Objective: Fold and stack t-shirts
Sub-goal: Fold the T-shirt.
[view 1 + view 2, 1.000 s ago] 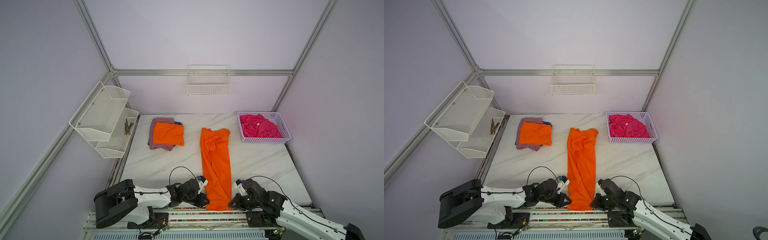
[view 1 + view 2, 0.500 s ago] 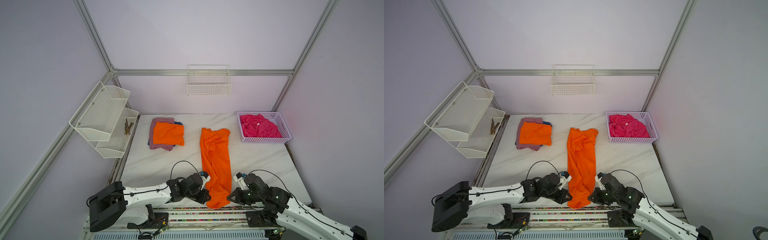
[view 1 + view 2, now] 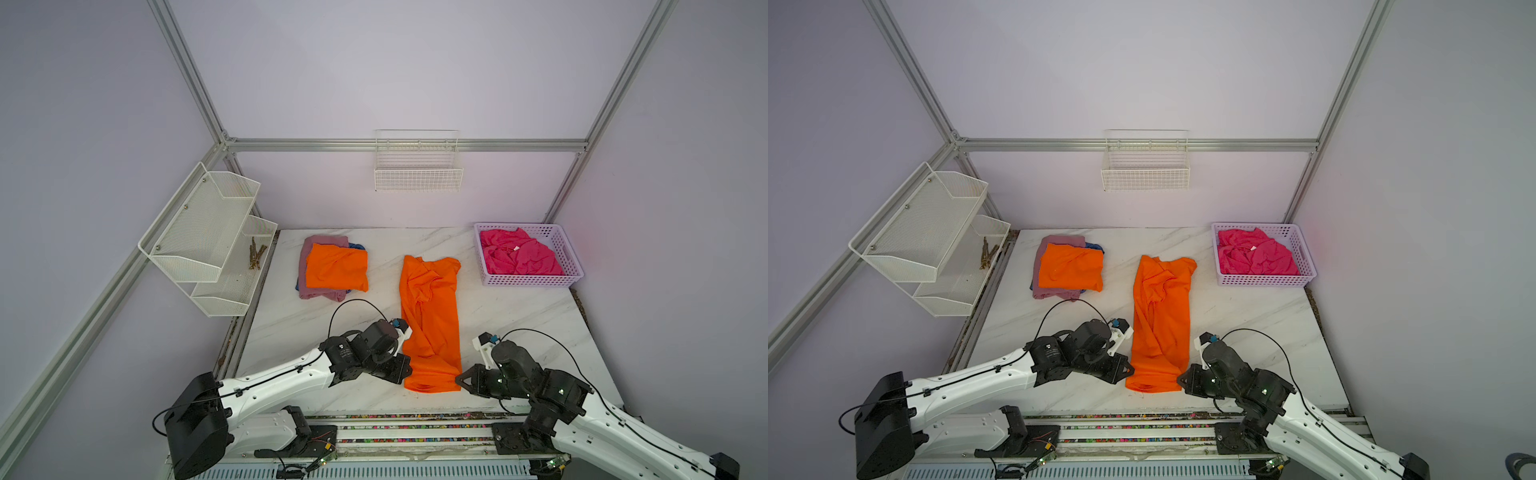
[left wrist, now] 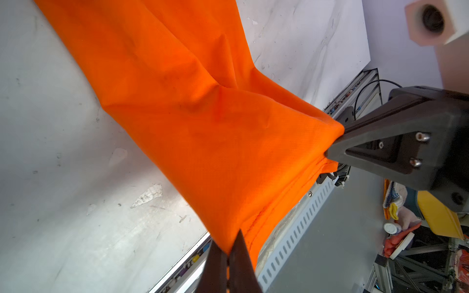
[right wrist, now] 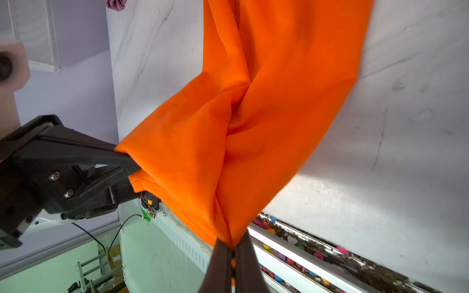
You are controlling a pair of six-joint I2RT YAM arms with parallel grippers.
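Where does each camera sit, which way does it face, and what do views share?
Top views: high above, looking down on the table; left hand, right hand and arms show.
Left wrist: behind left hand, facing the long orange t-shirt; right hand opposite.
Right wrist: behind right hand, same shirt; left hand opposite.
Shared: both hands shut on its hem.
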